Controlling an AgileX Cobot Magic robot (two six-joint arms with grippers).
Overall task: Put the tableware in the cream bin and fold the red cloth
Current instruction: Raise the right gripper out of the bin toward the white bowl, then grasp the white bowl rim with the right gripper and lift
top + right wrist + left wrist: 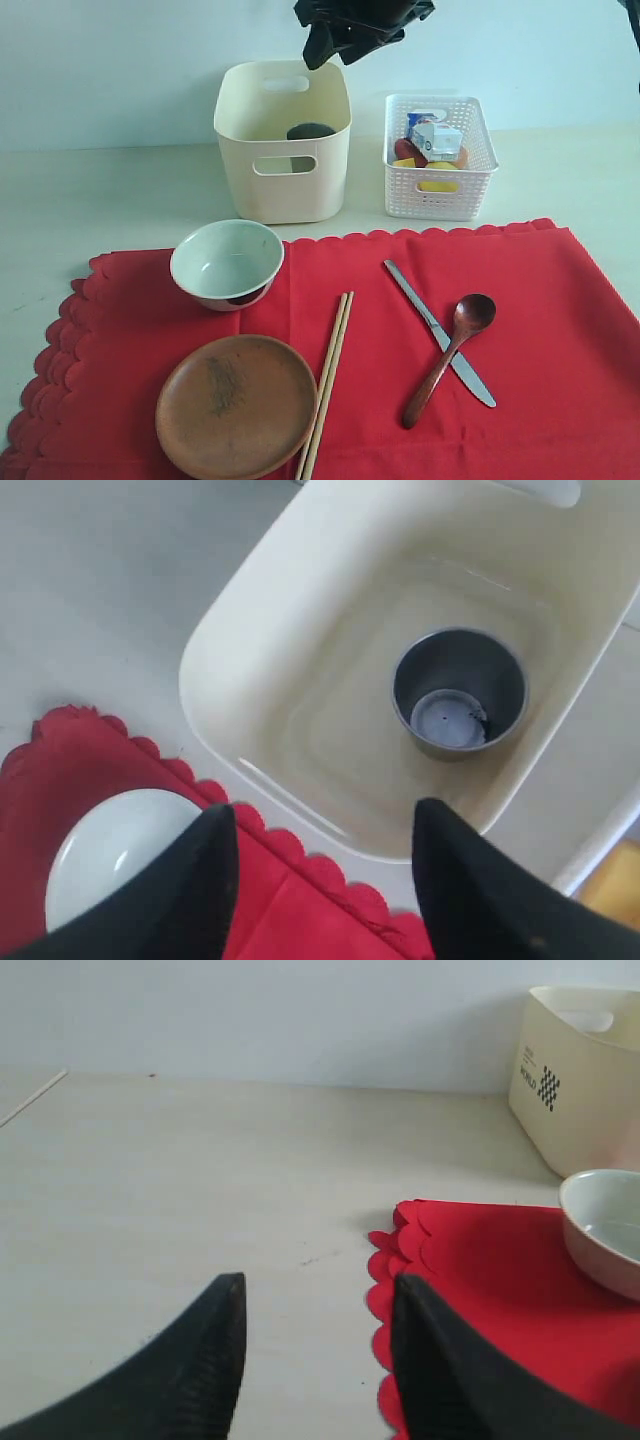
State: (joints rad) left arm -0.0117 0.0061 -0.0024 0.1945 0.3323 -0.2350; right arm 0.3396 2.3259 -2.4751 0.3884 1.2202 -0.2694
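steel cup (pixel 458 695) upright in the cream bin (pixel 283 190) by the table's far edge; bowl (pixel 226 262), plate (pixel 236 405), chopsticks (pixel 328 380), knife (pixel 415 300), spoon (pixel 450 350) on the red cloth (pixel 560 300). right gripper (pixel 322 825) above the bin, parted, empty; left gripper (pixel 315 1300) parted, empty, at the cloth's left edge.

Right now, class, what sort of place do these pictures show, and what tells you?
Probably a staged dining-table setup in a lab: a red cloth laid with a bowl, wooden plate and chopsticks, a cream bin behind, on a pale table.

Bright, even light, soft shadows
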